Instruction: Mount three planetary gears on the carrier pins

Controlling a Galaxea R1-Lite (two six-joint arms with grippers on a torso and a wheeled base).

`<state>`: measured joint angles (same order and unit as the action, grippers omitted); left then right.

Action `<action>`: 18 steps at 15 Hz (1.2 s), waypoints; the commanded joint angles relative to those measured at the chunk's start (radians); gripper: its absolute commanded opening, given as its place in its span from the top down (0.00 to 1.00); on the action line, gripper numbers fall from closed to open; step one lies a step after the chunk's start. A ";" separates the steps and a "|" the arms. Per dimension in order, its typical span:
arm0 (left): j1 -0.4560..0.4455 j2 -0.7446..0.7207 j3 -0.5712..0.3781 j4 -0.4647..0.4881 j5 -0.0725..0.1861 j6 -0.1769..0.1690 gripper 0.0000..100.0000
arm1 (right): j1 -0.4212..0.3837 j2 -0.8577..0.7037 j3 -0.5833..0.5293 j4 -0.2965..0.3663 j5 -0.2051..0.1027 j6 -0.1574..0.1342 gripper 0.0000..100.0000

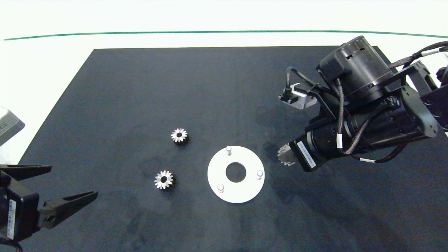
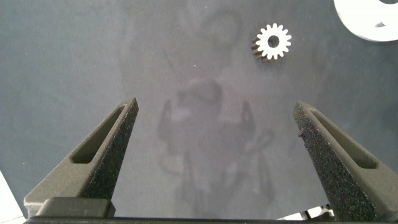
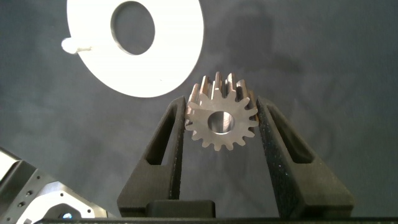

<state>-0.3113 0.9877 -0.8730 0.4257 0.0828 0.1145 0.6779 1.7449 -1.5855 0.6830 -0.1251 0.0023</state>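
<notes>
A flat white disc [image 1: 245, 190] lies on the black mat, and the three carrier pins [image 1: 228, 150] [image 1: 259, 174] [image 1: 220, 188] stand on it with nothing on them. Two silver planetary gears lie loose left of the disc, one [image 1: 179, 135] farther back and one [image 1: 163, 179] nearer the front. A third gear [image 3: 222, 121] is gripped by its teeth in my right gripper [image 3: 222, 115], which hovers just right of the disc [image 3: 174, 62]; its edge [image 1: 285, 156] shows under the arm. At the front left corner my left gripper [image 2: 214, 121] is open and holds nothing, with the nearer gear [image 2: 272, 42] ahead of it.
The black mat [image 1: 140, 87] covers most of the white table, whose far part carries a thin green line [image 1: 175, 33]. A grey object [image 1: 8, 124] sits at the left edge. The right arm's bulky body [image 1: 367, 112] hangs over the mat's right side.
</notes>
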 commanded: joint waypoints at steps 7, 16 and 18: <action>0.000 0.003 0.003 -0.002 0.003 0.002 0.00 | 0.055 0.131 -0.114 0.035 -0.001 -0.004 0.75; -0.003 0.000 0.008 -0.002 0.003 0.004 0.00 | 0.101 0.130 -0.123 0.089 -0.013 -0.004 0.75; -0.002 0.000 0.008 -0.002 0.003 0.004 0.00 | 0.101 0.145 -0.169 0.145 -0.025 -0.004 0.75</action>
<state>-0.3136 0.9862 -0.8649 0.4209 0.0851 0.1177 0.7787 1.8781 -1.7338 0.8157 -0.1455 -0.0013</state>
